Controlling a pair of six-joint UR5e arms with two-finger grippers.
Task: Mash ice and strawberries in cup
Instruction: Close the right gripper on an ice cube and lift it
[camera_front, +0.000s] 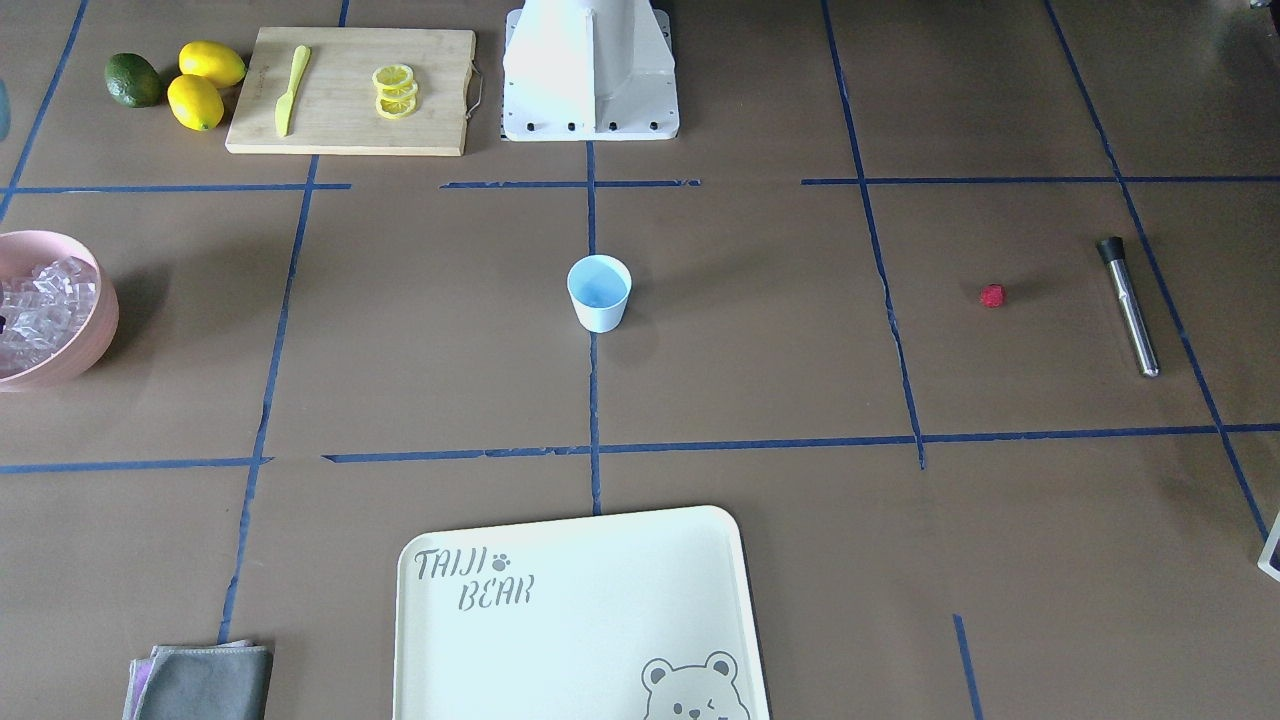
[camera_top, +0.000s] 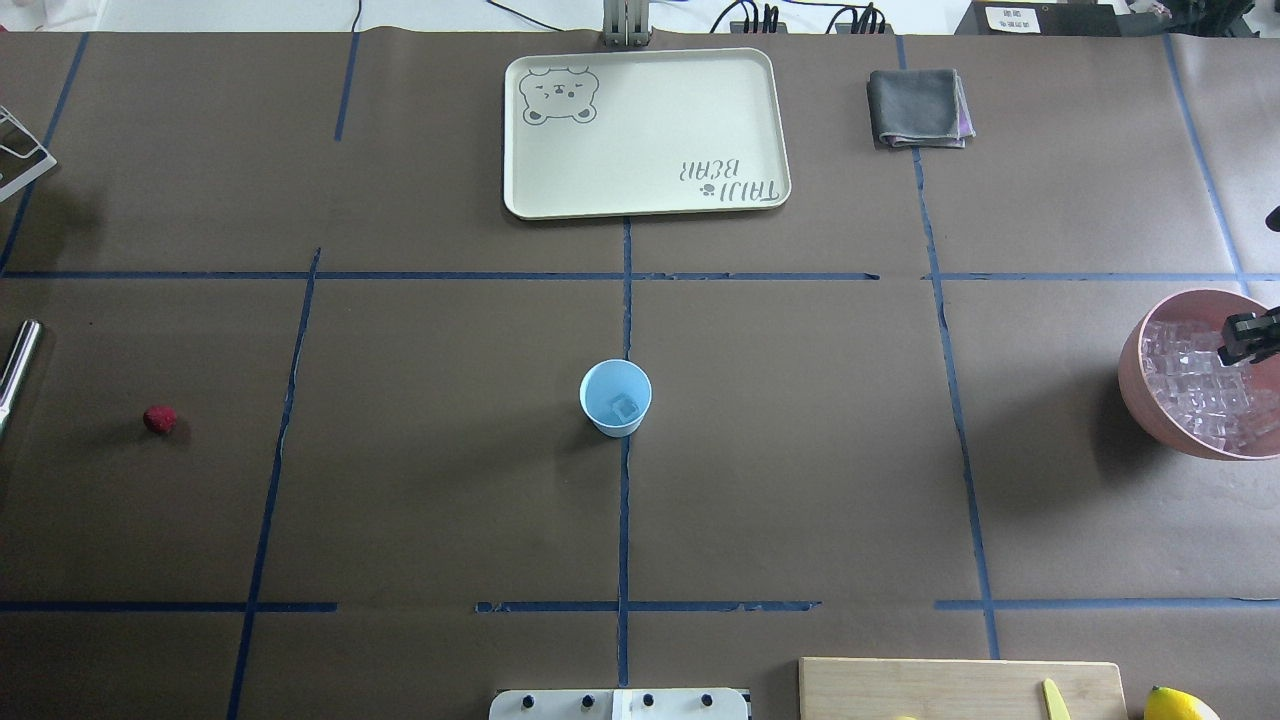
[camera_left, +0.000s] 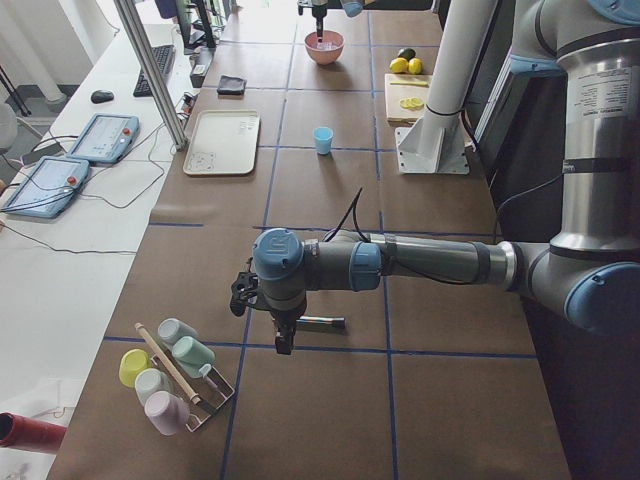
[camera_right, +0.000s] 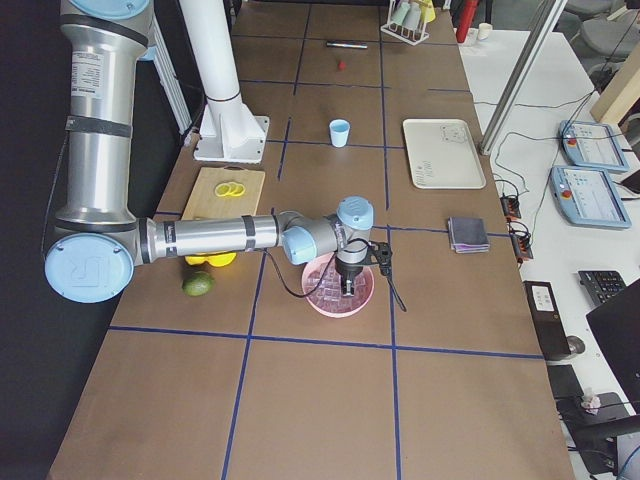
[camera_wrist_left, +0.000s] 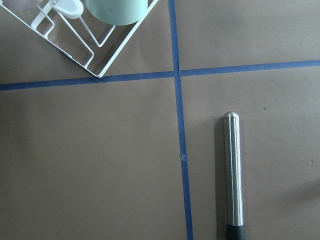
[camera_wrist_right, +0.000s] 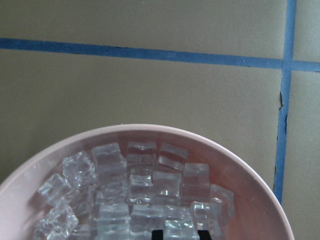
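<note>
Ice (camera_wrist_right: 140, 195) filled the bowl (camera_top: 1133, 365) where the right jaws dipped. The right jaws stood partly open, but we couldn't tell how wide the left jaws stood.

The tray (camera_front: 600, 640) carries the grey stencilled words "TAIJI BEAR", with a small paw print after "TAIJI" and a drawn bear's face in the opposite corner. In the overhead view the same words on the tray (camera_top: 650, 130) stand upside down. A white label (camera_top: 1020, 17) at the table's far edge is too small to read.
</note>
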